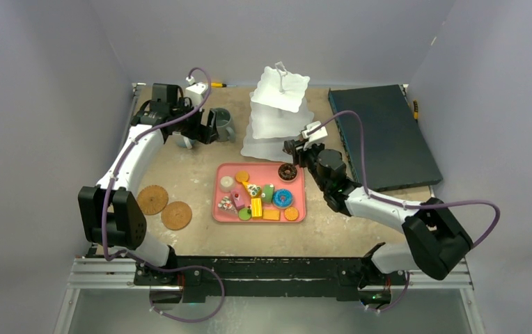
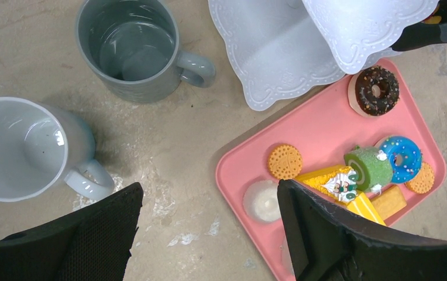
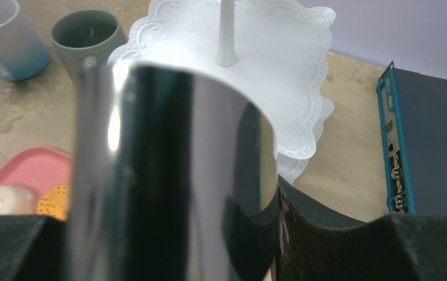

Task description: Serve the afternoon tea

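The white three-tier stand (image 1: 277,111) (image 2: 279,52) (image 3: 268,52) stands at the back centre. In front of it, toy pastries and donuts lie on the pink tray (image 1: 221,209) (image 2: 233,170), among them a chocolate donut (image 1: 287,172) (image 2: 376,91). The grey mug (image 1: 223,124) (image 2: 133,50) and the white mug (image 1: 183,141) (image 2: 22,149) stand left of the stand. Two cork coasters (image 1: 152,200) (image 1: 176,215) lie at the near left. My left gripper (image 1: 197,132) (image 2: 209,193) hangs open over bare table between the mugs and the tray. My right gripper (image 1: 294,148) (image 3: 162,211) is shut on a shiny metal thing beside the stand's lowest tier.
A dark flat slab (image 1: 381,136) (image 3: 432,134) lies at the back right, close to my right arm. Small yellow-handled tools lie by the back wall (image 1: 223,84) and beside the slab (image 1: 416,109). Grey walls enclose the table on three sides.
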Robot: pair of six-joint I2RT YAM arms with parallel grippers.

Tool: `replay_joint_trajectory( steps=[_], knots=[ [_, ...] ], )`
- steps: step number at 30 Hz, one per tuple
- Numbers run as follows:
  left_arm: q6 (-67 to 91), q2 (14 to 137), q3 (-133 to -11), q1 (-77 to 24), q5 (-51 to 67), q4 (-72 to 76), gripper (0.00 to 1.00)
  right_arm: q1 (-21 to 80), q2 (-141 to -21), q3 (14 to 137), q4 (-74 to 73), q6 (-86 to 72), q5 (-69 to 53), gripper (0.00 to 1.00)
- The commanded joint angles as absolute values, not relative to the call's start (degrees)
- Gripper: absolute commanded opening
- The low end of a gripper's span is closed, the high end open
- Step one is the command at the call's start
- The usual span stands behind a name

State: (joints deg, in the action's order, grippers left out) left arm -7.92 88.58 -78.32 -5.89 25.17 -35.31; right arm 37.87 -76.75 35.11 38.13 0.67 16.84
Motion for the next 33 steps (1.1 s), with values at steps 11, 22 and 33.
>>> replay_joint_trajectory(
  steps=[11,22,33],
  knots=[
    [-7.45,86.36,-80.16,-5.19,26.96,-34.19,0.84,37.52,-83.38,32.9,51.58,0.46,25.15,0.33],
    [-7.15,85.34,-79.82,-5.09,26.47,-33.76,0.87,37.52,-82.88,31.77,53.22,0.51,25.19,0.59],
    [-6.94,84.51,-79.82,-5.05,26.55,-33.92,0.88,37.91,-74.43,30.36,48.0,-1.56,22.75,0.7]
  ],
)
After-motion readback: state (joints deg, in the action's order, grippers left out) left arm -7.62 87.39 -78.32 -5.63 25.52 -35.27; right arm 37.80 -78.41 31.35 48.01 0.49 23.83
